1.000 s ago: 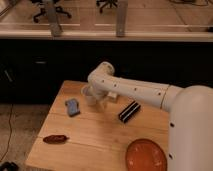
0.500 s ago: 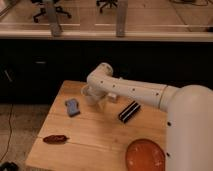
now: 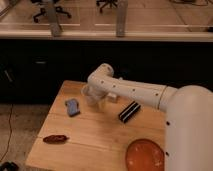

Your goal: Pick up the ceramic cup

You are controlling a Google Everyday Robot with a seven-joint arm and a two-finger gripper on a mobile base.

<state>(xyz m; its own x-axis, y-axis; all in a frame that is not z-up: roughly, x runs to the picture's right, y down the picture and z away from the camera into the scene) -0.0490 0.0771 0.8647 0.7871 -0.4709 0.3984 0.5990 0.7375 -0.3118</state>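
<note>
Wooden surface [image 3: 100,135]: one, light-toned, carrying all the listed items; dark cabinetry stands behind it.
Gripper [image 3: 96,99]: at the far-left part of the surface, at the end of the white arm [image 3: 135,92], which reaches in from the right. It sits directly at the ceramic cup.
Fingers: hidden behind the wrist housing and the cup; they stand apart; whether they press on the cup cannot be told.
Ceramic cup [image 3: 89,95]: one, off-white, upright on the surface, near the far-left edge, just right of the blue sponge. Its rim shows just left of the wrist; the rest is partly covered by the arm.
Blue sponge [image 3: 73,107]: one, lying flat, left of the cup and apart from it.
Cream box-shaped bottle [image 3: 113,97]: one, small, just behind the arm, mostly hidden.
Black rectangular object [image 3: 129,111]: one, lying at an angle, right of the gripper, near the middle.
Orange plate [image 3: 145,155]: one, flat, at the near-right corner, beside the robot's white body.
Reddish-brown object [image 3: 55,138]: one, elongated, at the near-left edge; its kind cannot be made out.
</note>
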